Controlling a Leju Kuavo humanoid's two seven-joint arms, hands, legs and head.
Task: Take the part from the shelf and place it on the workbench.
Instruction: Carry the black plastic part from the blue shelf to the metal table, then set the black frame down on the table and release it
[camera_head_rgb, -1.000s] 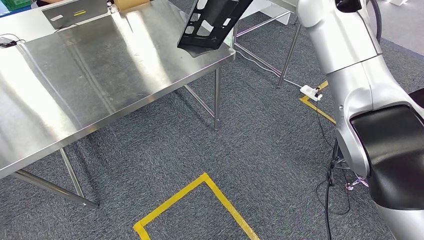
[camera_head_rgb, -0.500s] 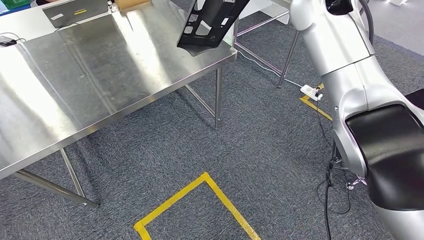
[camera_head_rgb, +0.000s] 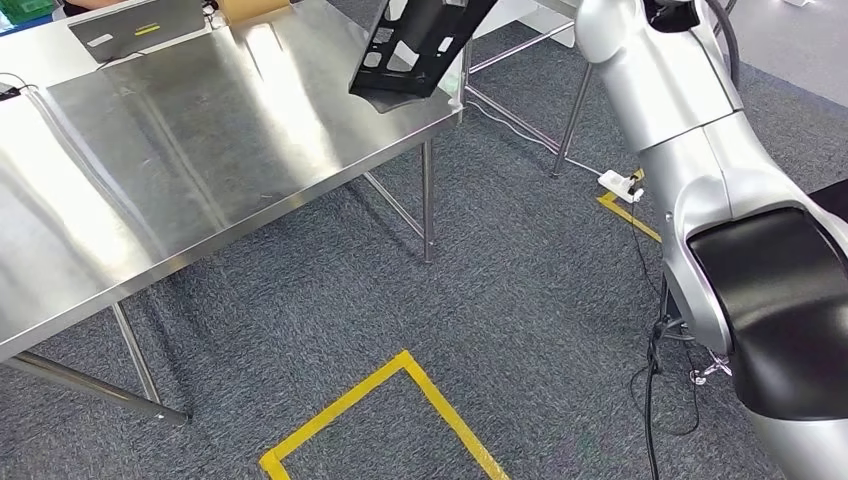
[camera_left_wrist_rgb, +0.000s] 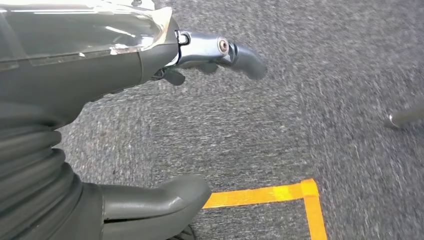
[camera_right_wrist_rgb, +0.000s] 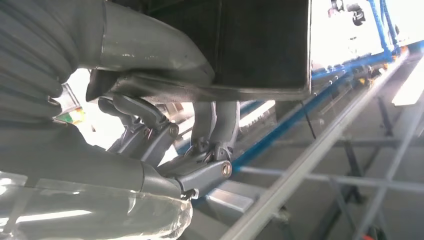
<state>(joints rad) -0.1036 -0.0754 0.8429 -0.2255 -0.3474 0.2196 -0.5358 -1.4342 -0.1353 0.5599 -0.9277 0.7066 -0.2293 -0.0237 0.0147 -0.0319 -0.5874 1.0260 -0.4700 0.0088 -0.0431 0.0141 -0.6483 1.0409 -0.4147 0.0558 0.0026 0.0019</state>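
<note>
The black part (camera_head_rgb: 415, 45), a flat slotted bracket, hangs tilted above the near right corner of the steel workbench (camera_head_rgb: 200, 150), its lower edge just over the surface. My right arm (camera_head_rgb: 660, 80) reaches up to it and runs out of the picture's top. In the right wrist view my right hand (camera_right_wrist_rgb: 165, 130) grips the part (camera_right_wrist_rgb: 260, 45), thumb on one face and fingers curled under its edge. My left hand (camera_left_wrist_rgb: 75, 75) hangs over the carpet holding nothing, with its fingers (camera_left_wrist_rgb: 235, 50) and thumb (camera_left_wrist_rgb: 165, 197) apart.
A grey flat device (camera_head_rgb: 130, 25) and a cardboard box (camera_head_rgb: 250, 8) lie at the bench's far end. Yellow floor tape (camera_head_rgb: 400, 370) marks the carpet in front. A white power strip (camera_head_rgb: 620, 182) and cables (camera_head_rgb: 655, 380) lie by my right side. Blue shelf rails (camera_right_wrist_rgb: 320, 95) stand behind the part.
The whole picture has shifted a little, so the camera moved. My right arm has swung slightly left, and the part stays held over the bench corner.
</note>
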